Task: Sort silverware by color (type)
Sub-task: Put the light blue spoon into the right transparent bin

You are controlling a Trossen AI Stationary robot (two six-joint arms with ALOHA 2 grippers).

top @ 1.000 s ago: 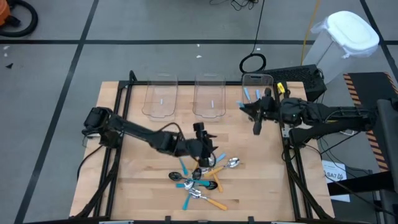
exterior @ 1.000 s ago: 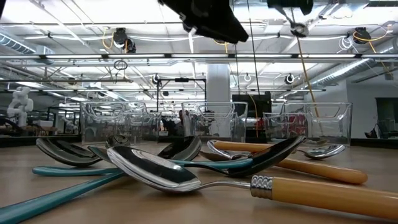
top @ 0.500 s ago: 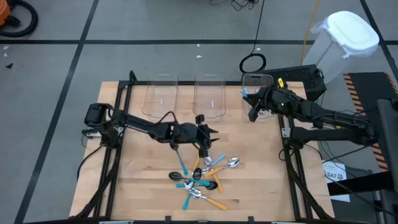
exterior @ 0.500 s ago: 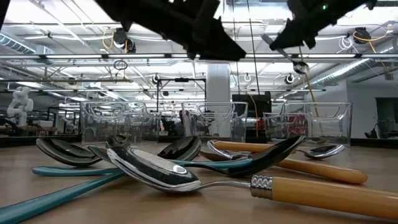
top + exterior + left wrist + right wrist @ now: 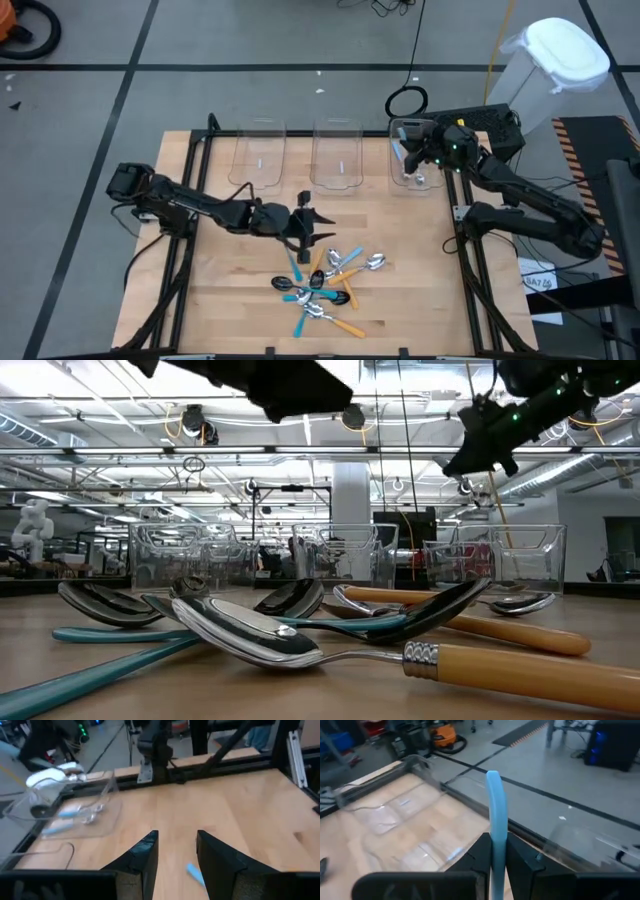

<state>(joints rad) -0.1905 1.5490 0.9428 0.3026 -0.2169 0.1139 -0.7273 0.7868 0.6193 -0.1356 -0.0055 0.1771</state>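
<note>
A: Status check. Right gripper (image 5: 412, 160) sits over the rightmost clear bin (image 5: 414, 128), clenched on a light-blue spoon (image 5: 494, 800); the wrist view shows the handle standing up between the fingers.

B: Released into the bin yet?

A: Not yet. Judging by position, this is the drop-off step. That bin already holds at least one light-blue-handled spoon (image 5: 70, 812), seen from the left wrist.

B: Left arm?

A: Left gripper (image 5: 303, 222) is over the surface (image 5: 420, 280), just beside the pile, on its bin side. Fingers (image 5: 142, 855) parted, nothing between them. A light-blue handle tip (image 5: 195, 872) lies on the surface below the gap.

B: What remains?

A: Most of it. The spoon pile (image 5: 325, 285) lies at the front centre of the surface: teal, orange and light-blue handles crossed over one another. The low view shows an orange-handled spoon (image 5: 500, 670) with a silver bowl in front, black bowls overlapping behind.

B: Other two bins?

A: Left bin (image 5: 259, 155) and middle bin (image 5: 336, 152) look empty from above; I can't rule out something small.

B: Estimate?

A: Early stage. One colour started, two untouched.
</note>
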